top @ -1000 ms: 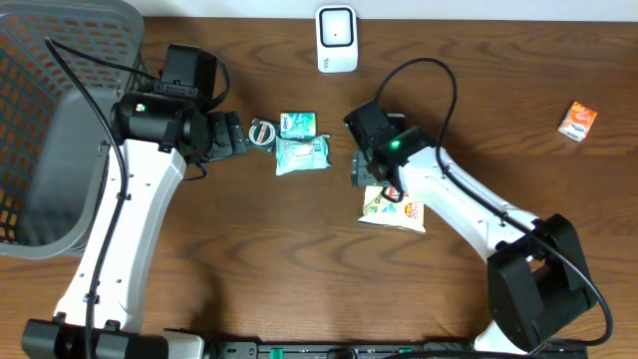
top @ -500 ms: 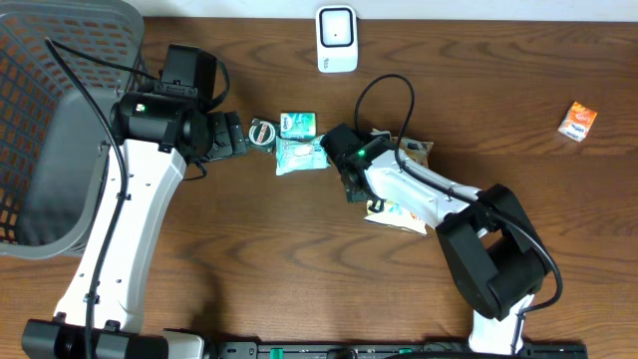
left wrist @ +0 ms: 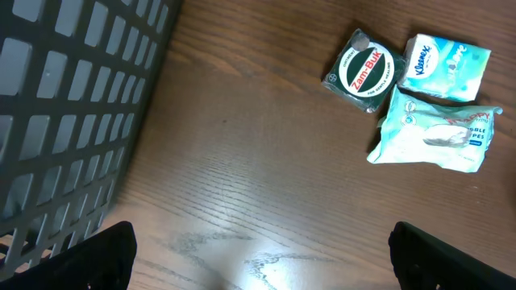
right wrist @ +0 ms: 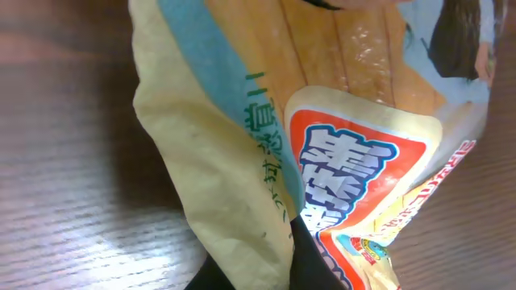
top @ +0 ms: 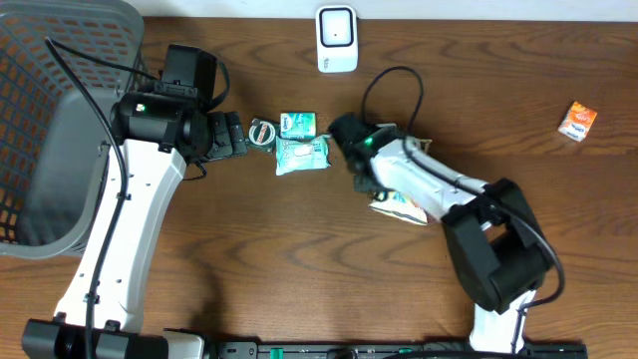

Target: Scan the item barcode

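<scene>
At the middle of the tabletop [top: 249, 259], the right pincer [top: 363, 178] is clamped on an edge of the snack packet [top: 401, 206], which wants a slow lift with its barcode turned toward the white scanner [top: 337, 40], while the left pincer [top: 233, 136] hangs wide open near the wipes [top: 302, 155].

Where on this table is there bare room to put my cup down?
Bare wood: the near stretch between the left arm and the right arm, and the right side between the right arm and the orange box. Crowded: the middle, where tin, tissue pack and wipes pack cluster beside the left gripper, with the snack bag at the right gripper.
</scene>
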